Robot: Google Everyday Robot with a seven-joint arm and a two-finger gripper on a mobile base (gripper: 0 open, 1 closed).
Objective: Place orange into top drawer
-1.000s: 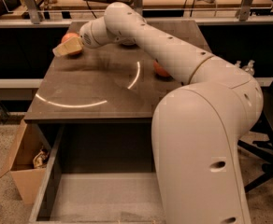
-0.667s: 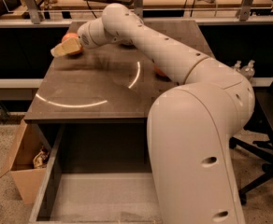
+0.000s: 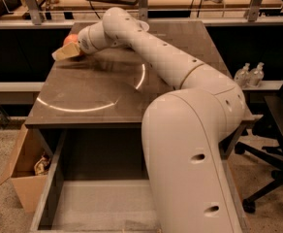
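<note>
My gripper [image 3: 65,52] is at the far left part of the tabletop, low over the surface, with the arm reaching across the table from the right. A small round orange-coloured fruit, apparently the orange [image 3: 70,38], sits just behind and touching the gripper, mostly hidden by it. I cannot tell whether the gripper holds it. The top drawer [image 3: 102,205] is pulled open below the table's front edge. Its flat grey bottom is bare, and my arm's base covers its right part.
The brown table [image 3: 83,89] has its front edge just above the drawer. A cardboard box [image 3: 23,178] with small items stands on the floor at the left. Two small bottles [image 3: 248,74] and an office chair [image 3: 277,130] are at the right.
The arm has swung a little to the left and the gripper has dropped slightly at the table's far left. A reddish-orange object seen earlier at the left edge of the arm is now hidden.
</note>
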